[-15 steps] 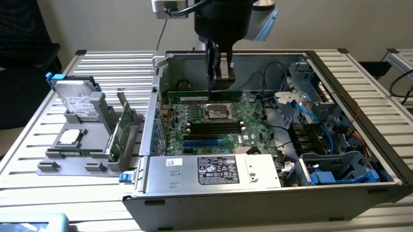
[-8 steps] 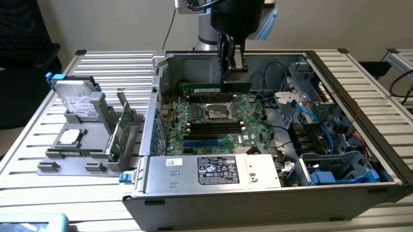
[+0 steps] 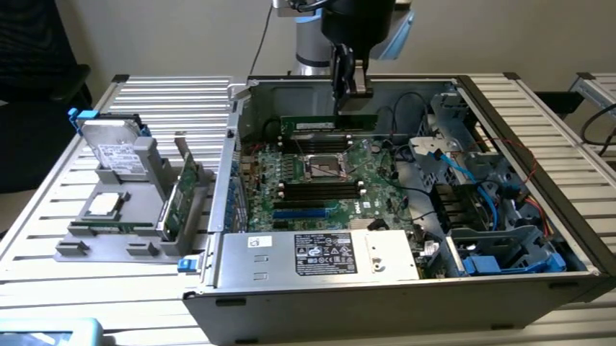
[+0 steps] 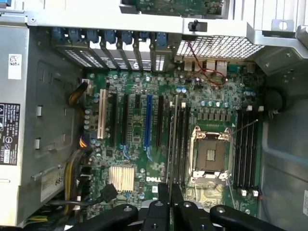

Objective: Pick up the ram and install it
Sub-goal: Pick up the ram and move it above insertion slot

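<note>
The gripper (image 3: 353,92) is clamped shut on the top edge of the ram stick (image 3: 327,124). It holds the stick upright and lengthwise inside the open computer case (image 3: 385,299), high over the motherboard (image 3: 376,180). In the exterior view the stick sits at twelve o'clock from the processor socket (image 3: 322,167), well above the board. Its lower edge does not touch a slot yet. In the wrist view the gripper (image 4: 169,192) has the stick (image 4: 172,139) edge-on, a thin line lying along the long memory slots just beside the socket (image 4: 210,156). The step in hand looks like lining up and seating. To do it well, the stick should stay dead parallel to one slot and not lean. Its notch should meet the slot's key, and the push should go straight down and evenly, so that neither end dips first. The slots lie tight together, so a small sideways drift could land the edge on a neighbouring slot or on the ridge between two. By count there is one stick in the grip and one empty socket. There is one bank of four dark slots (image 3: 318,189) at six o'clock from the socket in the exterior view, and one power supply box (image 3: 322,252) beyond that. At nine o'clock from the case a grey tray (image 3: 86,249) holds one hard drive (image 3: 114,151), one square processor chip (image 3: 106,205) and one expansion card (image 3: 178,191) standing on edge.
</note>
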